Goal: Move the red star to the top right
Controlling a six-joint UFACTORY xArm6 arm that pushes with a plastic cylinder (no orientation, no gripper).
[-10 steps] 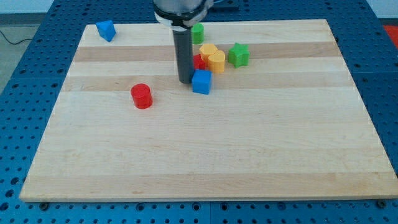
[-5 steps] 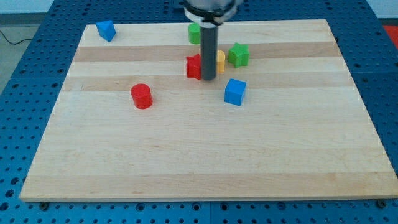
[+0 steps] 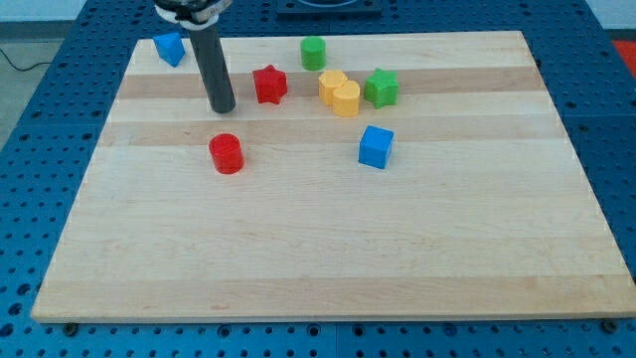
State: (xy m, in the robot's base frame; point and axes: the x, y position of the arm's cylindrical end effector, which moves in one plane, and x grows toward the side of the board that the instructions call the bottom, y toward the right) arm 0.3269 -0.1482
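Observation:
The red star [image 3: 268,85] lies on the wooden board [image 3: 328,249], left of centre in the upper part. My tip [image 3: 222,108] stands to the star's left and slightly below it, a small gap apart, not touching. The rod rises from the tip toward the view's top.
A red cylinder [image 3: 227,153] sits below my tip. A blue block [image 3: 170,48] is at the top left. A green cylinder [image 3: 313,52], two yellow blocks [image 3: 339,92] and a green star [image 3: 381,88] lie right of the red star. A blue cube [image 3: 376,146] is lower right.
My tip swept right, pushing the blue cube to the lower right, then moved far left. The red star slid left, clear of the yellow blocks.

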